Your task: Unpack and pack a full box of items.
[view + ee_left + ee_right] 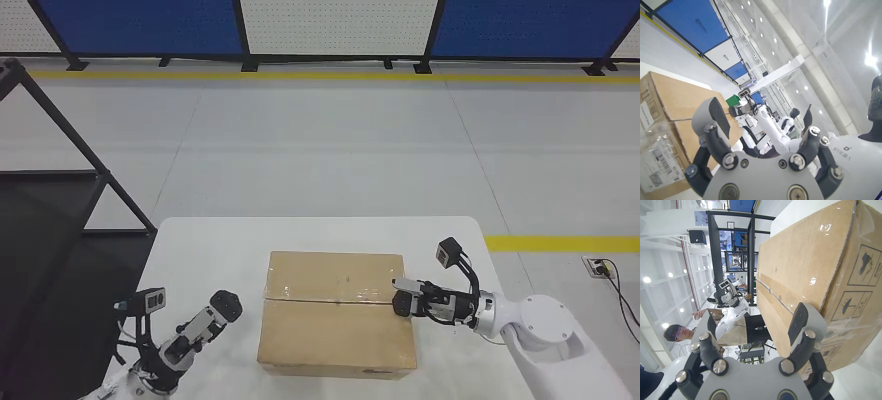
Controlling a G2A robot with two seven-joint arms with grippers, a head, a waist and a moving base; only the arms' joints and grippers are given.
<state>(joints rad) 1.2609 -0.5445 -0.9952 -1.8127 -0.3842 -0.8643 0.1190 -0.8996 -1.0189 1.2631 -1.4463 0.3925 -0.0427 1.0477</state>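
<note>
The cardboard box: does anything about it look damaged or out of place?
Nothing spilled or broken. The box sits shut and upright on the table; only the clear tape over one corner looks wrinkled and loose.

Bright, even overhead light; ceiling lamps (869, 60) flare in left wrist view, glare patches on box (800, 275), wrist views fisheye-warped.

Stock as I count it from the console:
- Cardboard box (337, 312): 1, with 1 taped seam (330, 296) across its top.
- Bench (200, 260): 1.
- Robot arms: 2, each carrying 1 gripper. I log the left gripper (226, 304) and the right gripper (402, 298), 2 in all, with 2 fingers (719, 117) apiece.
- Wrist cameras (150, 298): 2.
- Black rack (60, 200) beside the bench: 1.
- Blue partition panels (140, 25) behind: 2.
</note>
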